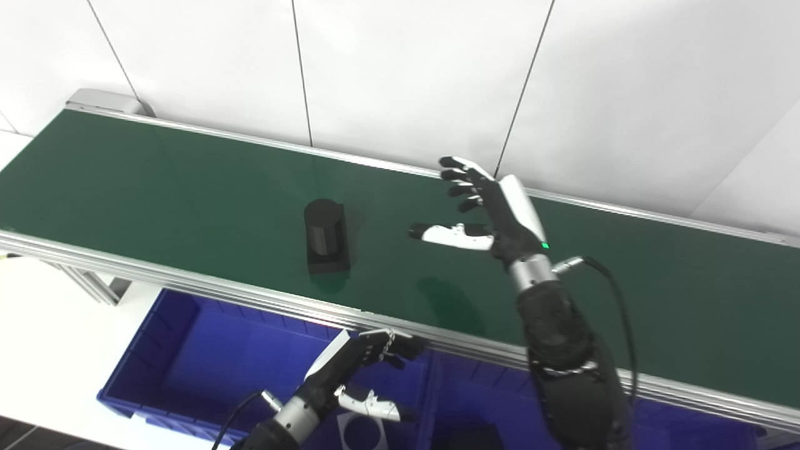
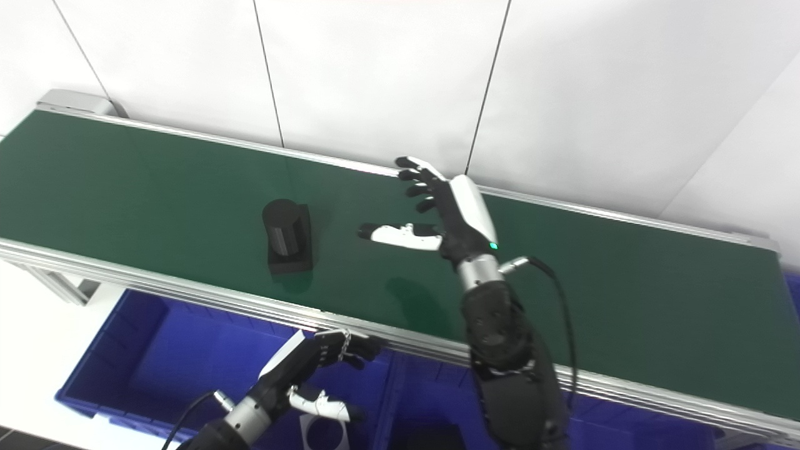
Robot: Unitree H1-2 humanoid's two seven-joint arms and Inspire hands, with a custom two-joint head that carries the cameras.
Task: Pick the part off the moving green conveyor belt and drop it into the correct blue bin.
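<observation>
Part: black cylinder on a square base (image 1: 325, 237), upright on green belt (image 1: 125, 187).
My right hand (image 1: 494, 212): spread, empty, at its 3 o'clock.
My left hand (image 1: 356, 369): loosely open, empty, over blue plastic bin (image 1: 162, 369).

Part (image 1: 325, 236) on belt (image 1: 156, 187), left of right hand (image 1: 494, 212)

White wall panels (image 1: 406, 69) fill upper part of frame, split by thin dark seams (image 1: 302, 72) running top to bottom, some slanted. White floor (image 1: 44, 350) at lower left. Grey aluminium frame leg (image 1: 94, 284) at left edge, slanting down. Silver end housing (image 1: 106, 100) at upper left, against wall.
</observation>
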